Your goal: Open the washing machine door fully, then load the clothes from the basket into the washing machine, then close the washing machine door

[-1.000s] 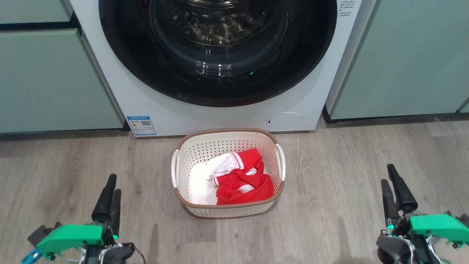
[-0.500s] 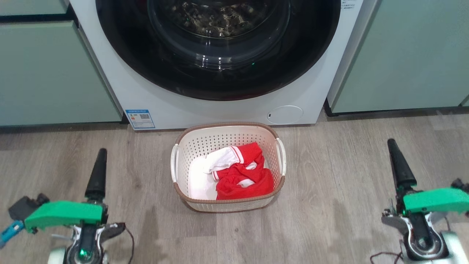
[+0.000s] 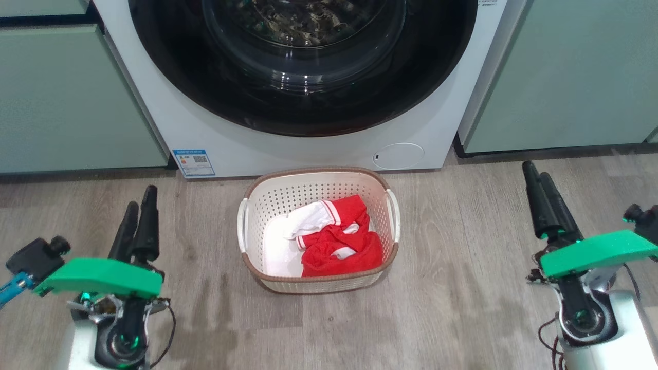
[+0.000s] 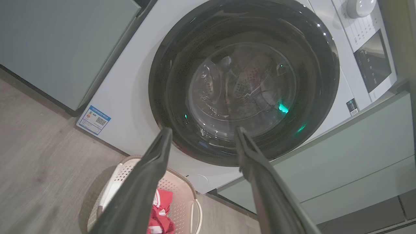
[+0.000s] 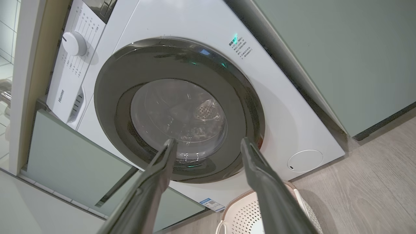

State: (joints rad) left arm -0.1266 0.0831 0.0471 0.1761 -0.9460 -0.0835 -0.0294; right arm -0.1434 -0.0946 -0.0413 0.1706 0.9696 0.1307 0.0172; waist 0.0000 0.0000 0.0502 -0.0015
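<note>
The white washing machine (image 3: pixel 308 149) stands ahead with its round black-rimmed door (image 3: pixel 303 67) shut, also seen as the door (image 4: pixel 243 81) and the door (image 5: pixel 178 110) in the wrist views. On the floor before it sits the cream basket (image 3: pixel 316 180) holding the red and white clothes (image 3: pixel 339 239). My left gripper (image 3: pixel 139 198) hovers open at the lower left, well left of the basket (image 4: pixel 191 211). My right gripper (image 3: pixel 534 172) hovers open at the right, apart from the basket (image 5: pixel 240 214). Both hold nothing.
Pale green cabinets (image 3: pixel 67 97) flank the machine on the left and cabinets (image 3: pixel 581 77) on the right. Wood-look floor (image 3: pixel 462 246) lies around the basket. The machine's dial (image 5: pixel 74 44) and control panel (image 4: pixel 373 61) show in the wrist views.
Both arms have risen and moved forward toward the machine, and their fingers now stand visibly apart. The camera has tilted slightly, shifting the basket and machine up the picture.
</note>
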